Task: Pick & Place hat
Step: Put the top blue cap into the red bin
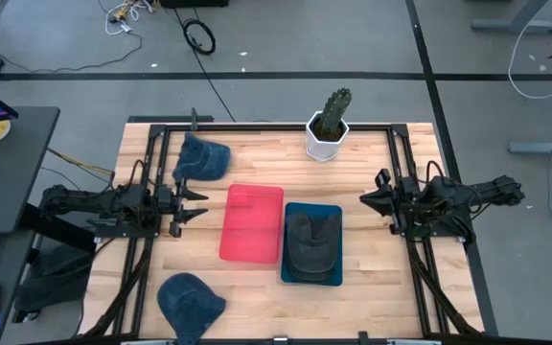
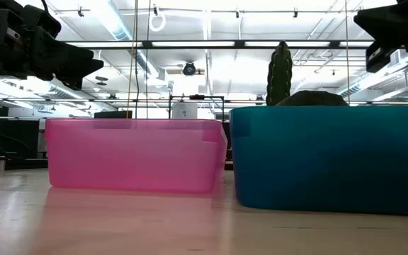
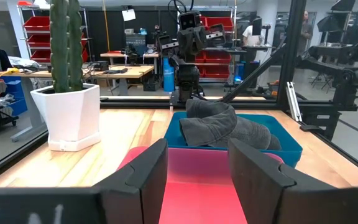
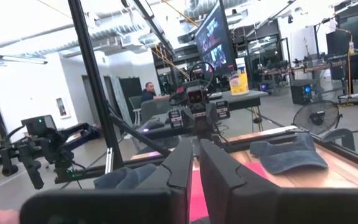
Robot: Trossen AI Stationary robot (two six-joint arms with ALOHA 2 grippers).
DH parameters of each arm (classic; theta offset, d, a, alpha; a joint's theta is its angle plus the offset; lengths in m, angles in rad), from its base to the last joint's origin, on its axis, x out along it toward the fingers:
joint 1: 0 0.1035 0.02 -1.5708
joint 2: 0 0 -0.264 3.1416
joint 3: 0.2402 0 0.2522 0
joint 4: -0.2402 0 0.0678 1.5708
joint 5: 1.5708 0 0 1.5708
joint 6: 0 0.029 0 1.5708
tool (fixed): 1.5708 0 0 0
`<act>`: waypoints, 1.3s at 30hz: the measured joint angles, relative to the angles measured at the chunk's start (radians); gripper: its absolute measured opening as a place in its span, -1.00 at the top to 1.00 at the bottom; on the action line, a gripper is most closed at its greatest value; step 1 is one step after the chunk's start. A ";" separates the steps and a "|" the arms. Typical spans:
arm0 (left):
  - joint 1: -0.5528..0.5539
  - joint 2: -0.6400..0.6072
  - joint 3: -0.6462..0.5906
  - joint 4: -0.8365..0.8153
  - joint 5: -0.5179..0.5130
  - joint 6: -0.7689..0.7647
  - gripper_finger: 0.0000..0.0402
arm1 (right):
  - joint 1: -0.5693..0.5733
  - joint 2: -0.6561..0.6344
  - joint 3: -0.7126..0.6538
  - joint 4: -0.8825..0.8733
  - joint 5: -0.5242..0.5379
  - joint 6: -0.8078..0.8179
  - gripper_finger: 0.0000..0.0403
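A dark grey hat (image 1: 312, 240) lies inside a teal bin (image 1: 333, 213), its crown showing above the rim (image 3: 225, 127). A blue hat (image 1: 202, 158) rests flat on the table near the far edge and shows too in the right wrist view (image 4: 289, 157). A second blue hat (image 1: 190, 302) lies at the near edge. A pink bin (image 1: 252, 222) stands left of the teal one. My left gripper (image 1: 195, 203) hovers open just left of the pink bin (image 3: 197, 186). My right gripper (image 1: 367, 199) hovers shut to the right of the teal bin.
A cactus in a white pot (image 1: 329, 125) stands at the far edge, beyond the bins. Black frame rails (image 1: 402, 172) run along the table's left and right sides. Bare wood (image 1: 257, 297) lies between the bins and the near edge.
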 joint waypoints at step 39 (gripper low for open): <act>0.000 0.000 0.000 0.000 0.000 0.000 0.14 | -0.001 -0.089 0.000 -0.436 0.014 -0.038 0.82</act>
